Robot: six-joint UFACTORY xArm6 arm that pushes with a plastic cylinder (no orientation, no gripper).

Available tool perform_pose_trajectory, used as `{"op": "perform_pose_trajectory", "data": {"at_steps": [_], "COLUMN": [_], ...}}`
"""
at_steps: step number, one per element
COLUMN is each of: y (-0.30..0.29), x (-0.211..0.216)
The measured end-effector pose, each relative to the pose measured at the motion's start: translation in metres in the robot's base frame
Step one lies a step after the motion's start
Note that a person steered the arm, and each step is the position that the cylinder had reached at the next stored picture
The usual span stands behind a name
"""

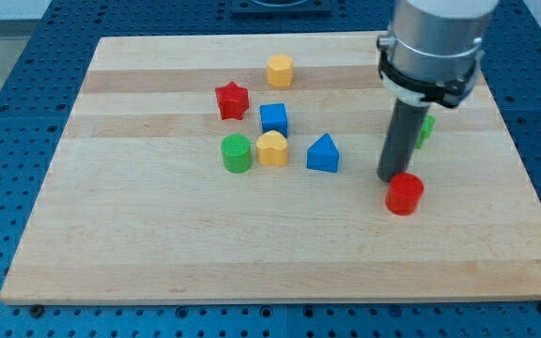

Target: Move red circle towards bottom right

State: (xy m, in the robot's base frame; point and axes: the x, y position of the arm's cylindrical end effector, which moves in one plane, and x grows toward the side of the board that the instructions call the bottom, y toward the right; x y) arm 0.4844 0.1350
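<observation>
Red circle (404, 194) lies lower right of the frame's centre on the counter (158, 253). My tip (389, 178) touches its upper-left edge. No gripper is fitted. A green block (426, 129) sits partly hidden behind the rod.

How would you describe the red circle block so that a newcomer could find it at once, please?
Look at the wooden board, on the view's right side, just below the dark rod. The red circle sits right by my tip, on its lower right. The other red block, the red star, lies far left and is pointed, not round.
</observation>
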Motion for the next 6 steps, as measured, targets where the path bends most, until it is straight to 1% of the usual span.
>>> {"op": "perform_pose_trajectory", "data": {"at_steps": [2, 3, 4, 5, 6], "y": [0.001, -0.015, -0.041, -0.037, -0.010], "x": [0.039, 0.057, 0.064, 0.080, 0.091]}}
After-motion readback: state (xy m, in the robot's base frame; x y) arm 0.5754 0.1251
